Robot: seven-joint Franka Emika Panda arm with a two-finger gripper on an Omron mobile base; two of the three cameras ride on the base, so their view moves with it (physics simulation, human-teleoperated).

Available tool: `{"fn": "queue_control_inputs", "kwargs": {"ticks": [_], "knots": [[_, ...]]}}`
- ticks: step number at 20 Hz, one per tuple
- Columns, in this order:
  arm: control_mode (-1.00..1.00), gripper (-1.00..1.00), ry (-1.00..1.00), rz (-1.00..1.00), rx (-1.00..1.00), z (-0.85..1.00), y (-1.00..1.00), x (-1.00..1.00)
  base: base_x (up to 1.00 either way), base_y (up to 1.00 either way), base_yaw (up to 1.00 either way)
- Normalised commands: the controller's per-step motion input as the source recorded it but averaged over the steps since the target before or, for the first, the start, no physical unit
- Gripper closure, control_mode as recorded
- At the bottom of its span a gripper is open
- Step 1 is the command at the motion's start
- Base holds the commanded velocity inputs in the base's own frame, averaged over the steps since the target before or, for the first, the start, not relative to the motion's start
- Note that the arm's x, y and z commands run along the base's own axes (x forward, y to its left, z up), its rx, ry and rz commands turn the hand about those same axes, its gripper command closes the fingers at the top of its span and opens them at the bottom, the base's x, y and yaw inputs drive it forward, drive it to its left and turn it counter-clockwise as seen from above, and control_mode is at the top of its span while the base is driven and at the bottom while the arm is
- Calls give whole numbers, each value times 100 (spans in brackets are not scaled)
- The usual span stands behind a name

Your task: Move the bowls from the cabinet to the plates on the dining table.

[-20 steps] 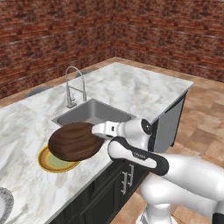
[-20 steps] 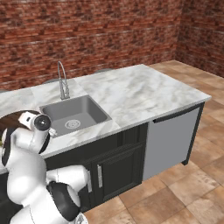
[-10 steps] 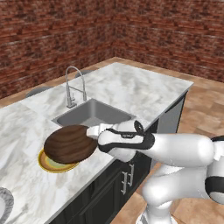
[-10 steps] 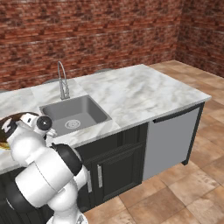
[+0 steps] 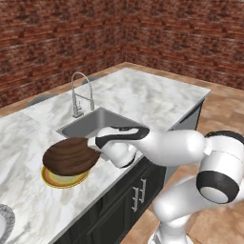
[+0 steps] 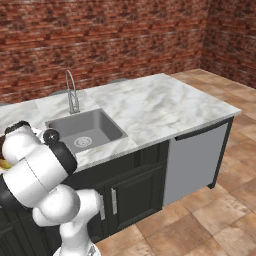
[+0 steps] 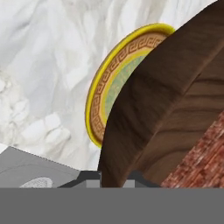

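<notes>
Bowl point(image 5: 69, 156) | jaws clamped on its rim at the sink-side edge, so it hangs tilted, apparently unreleased | directly above yellow-rimmed plate point(image 5: 52, 178), lined up for set-down | worktop point(image 5: 143, 95) beside sink point(image 5: 102, 121); pale plate point(image 5: 4, 223) bare, well apart

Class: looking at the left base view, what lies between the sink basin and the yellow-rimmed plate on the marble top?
The wooden bowl, held over the yellow-rimmed plate, and the gripper, its jaws shut on the rim, stand before the sink.
</notes>
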Motion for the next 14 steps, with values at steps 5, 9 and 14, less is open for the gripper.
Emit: {"fn": "queue_control_inputs", "kwargs": {"ticks": [5, 9, 14], "knots": [[-100, 100, 0, 6, 0, -33, 7, 29, 0, 0, 0], [-100, 100, 0, 6, 0, -28, 6, 22, 0, 0, 0], [-100, 100, -2, 7, 0, -9, 0, 1, 0, 0, 0]]}}
